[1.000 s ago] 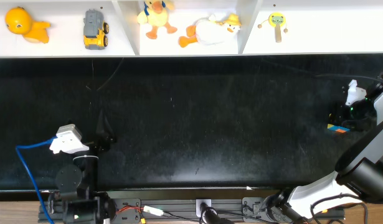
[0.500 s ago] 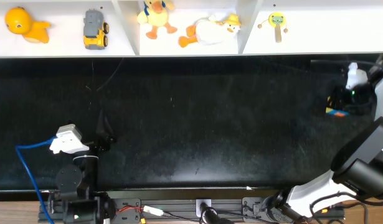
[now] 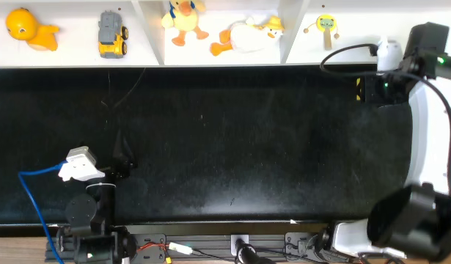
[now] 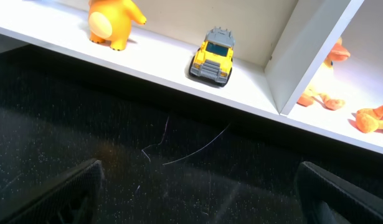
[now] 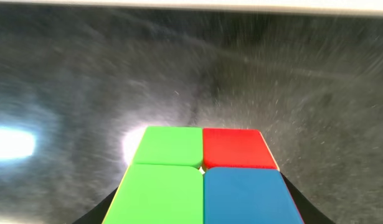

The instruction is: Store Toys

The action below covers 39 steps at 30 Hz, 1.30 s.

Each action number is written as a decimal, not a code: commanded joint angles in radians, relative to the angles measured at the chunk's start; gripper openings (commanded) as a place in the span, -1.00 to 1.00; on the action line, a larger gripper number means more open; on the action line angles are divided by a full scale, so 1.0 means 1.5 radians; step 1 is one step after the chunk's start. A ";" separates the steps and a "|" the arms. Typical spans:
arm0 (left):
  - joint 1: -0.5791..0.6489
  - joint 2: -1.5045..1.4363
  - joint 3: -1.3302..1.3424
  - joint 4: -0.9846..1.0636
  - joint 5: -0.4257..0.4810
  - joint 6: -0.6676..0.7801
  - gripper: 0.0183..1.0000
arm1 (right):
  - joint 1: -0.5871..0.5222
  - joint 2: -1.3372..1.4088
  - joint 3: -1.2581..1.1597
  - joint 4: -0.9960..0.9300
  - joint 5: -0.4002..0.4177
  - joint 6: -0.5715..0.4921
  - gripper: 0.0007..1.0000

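A multicoloured puzzle cube with green, red and blue squares [image 5: 203,180] is pinched between the fingers of the right tool [image 3: 366,89]. It is held at the far right end of the black worktop [image 3: 232,139], just in front of the white compartmented shelf [image 3: 210,61]. The left tool [image 4: 203,196] is found at the worktop's near left part, with its fingers spread wide and turned toward the shelf. On the shelf, an orange-yellow toy duck [image 3: 28,29] and a yellow-and-grey toy truck [image 3: 111,35] are placed in the left compartment. A yellow plush duck [image 3: 185,18] and a white plush duck [image 3: 247,35] are kept in the middle one. A small yellow-green figure [image 3: 326,28] is set in the right one.
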<state>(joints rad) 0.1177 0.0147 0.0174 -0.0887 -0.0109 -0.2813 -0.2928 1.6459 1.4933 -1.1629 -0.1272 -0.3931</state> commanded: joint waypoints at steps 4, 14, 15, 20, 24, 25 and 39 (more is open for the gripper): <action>-0.005 -0.008 -0.006 0.004 0.007 0.013 1.00 | -0.050 -0.074 0.020 0.019 -0.005 0.018 -0.91; -0.005 -0.008 -0.006 0.004 0.007 0.013 1.00 | -0.121 -0.074 0.014 0.083 -0.049 -0.008 -0.91; -0.005 -0.008 -0.006 0.004 0.007 0.013 1.00 | -0.125 -0.074 0.011 0.099 -0.053 -0.014 -0.91; -0.005 -0.008 -0.006 0.004 0.007 0.013 1.00 | -0.129 -0.074 -0.030 0.204 -0.061 -0.028 -0.91; -0.005 -0.008 -0.006 0.004 0.007 0.013 1.00 | -0.129 -0.083 -0.107 0.317 -0.094 -0.029 -0.91; -0.005 -0.008 -0.006 0.003 0.007 0.013 1.00 | -0.129 -0.089 -0.136 0.354 -0.101 -0.033 -0.91; -0.005 -0.008 -0.006 0.004 0.007 0.013 1.00 | -0.128 -0.181 -0.463 0.912 -0.132 -0.017 -0.91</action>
<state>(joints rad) 0.1177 0.0147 0.0174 -0.0883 -0.0109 -0.2813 -0.4835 1.3930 0.8444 0.1513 -0.2966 -0.4381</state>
